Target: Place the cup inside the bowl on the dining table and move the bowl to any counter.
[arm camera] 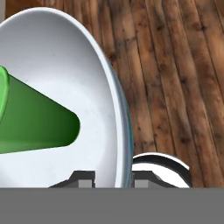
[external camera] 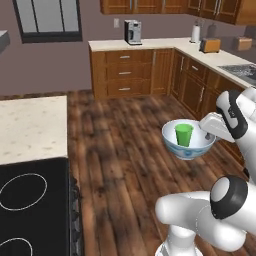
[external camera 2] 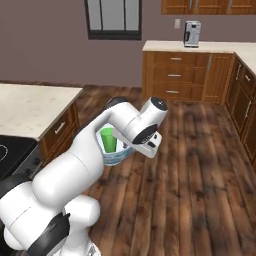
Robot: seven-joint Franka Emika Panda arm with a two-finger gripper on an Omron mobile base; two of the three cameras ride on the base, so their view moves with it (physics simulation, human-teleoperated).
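End effector (arm camera: pixel 113 178) pinches bowl (external camera: pixel 188 148) rim, cup (external camera: pixel 183 135) upright inside.

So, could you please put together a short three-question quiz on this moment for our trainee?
1. True or false: the cup stands upright inside the bowl.
2. What lies directly below the bowl?
A. the dining table
B. the wooden floor
C. the counter
3. Fill in: the gripper clamps the bowl by its ____.

Key: 1 true; 2 B; 3 rim.
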